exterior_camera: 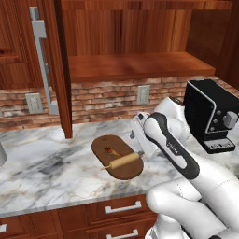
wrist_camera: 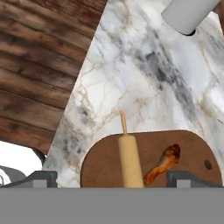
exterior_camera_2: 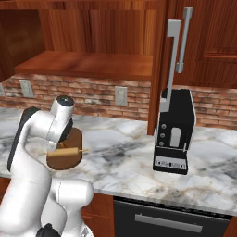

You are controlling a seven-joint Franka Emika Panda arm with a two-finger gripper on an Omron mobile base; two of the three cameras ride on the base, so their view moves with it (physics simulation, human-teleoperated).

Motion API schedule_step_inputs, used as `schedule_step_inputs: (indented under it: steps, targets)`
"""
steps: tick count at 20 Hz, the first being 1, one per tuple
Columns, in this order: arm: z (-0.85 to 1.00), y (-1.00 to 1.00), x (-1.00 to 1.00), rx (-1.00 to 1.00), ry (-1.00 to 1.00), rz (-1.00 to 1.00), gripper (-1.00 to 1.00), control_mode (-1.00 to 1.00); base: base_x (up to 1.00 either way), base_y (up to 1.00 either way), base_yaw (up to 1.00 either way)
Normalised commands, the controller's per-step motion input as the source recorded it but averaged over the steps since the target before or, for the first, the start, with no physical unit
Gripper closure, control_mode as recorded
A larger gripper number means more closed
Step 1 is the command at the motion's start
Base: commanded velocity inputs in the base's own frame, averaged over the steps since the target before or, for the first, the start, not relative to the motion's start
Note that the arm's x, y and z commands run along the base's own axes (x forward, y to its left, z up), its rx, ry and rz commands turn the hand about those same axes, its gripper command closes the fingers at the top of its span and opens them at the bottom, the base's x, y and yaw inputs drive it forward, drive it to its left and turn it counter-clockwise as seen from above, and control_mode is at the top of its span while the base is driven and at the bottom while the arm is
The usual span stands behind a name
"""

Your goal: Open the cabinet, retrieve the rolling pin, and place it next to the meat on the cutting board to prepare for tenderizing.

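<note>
The rolling pin [exterior_camera: 123,161] [exterior_camera_2: 69,152] lies across the dark oval cutting board [exterior_camera: 103,144] [exterior_camera_2: 61,162], right beside the small orange-brown meat [exterior_camera: 112,151]. In the hand view the rolling pin [wrist_camera: 130,159] runs up the middle of the cutting board [wrist_camera: 100,162], with the meat [wrist_camera: 164,163] just to its right. My gripper [wrist_camera: 116,178] hovers low over the board, open, its fingertips [wrist_camera: 43,178] spread wide on either side of the pin and not touching it. The cabinet [exterior_camera: 130,65] [exterior_camera_2: 88,64] stands open above the counter, its shelf bare.
A black coffee machine [exterior_camera: 210,112] [exterior_camera_2: 175,132] stands on the marble counter to the right of the board. The open cabinet door [exterior_camera: 44,60] hangs at the left. A white cylinder [wrist_camera: 188,15] sits farther along the counter. Drawers [exterior_camera: 122,207] run below the counter's edge.
</note>
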Motion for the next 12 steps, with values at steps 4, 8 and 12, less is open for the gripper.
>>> schedule_step_inputs:
  steps: [4, 8, 12]
  targets:
    - [0.52, 0.0, -0.69, -0.01, -0.11, 0.01, -1.0, -1.0, 0.0, 0.0, 0.0]
    - [0.53, 0.0, -0.67, -0.02, -0.12, 0.02, -1.0, -1.0, 0.0, 0.0, 0.0]
    - [0.52, -0.04, -0.72, -0.06, -0.14, 0.03, -1.0, -1.0, 0.0, 0.0, 0.0]
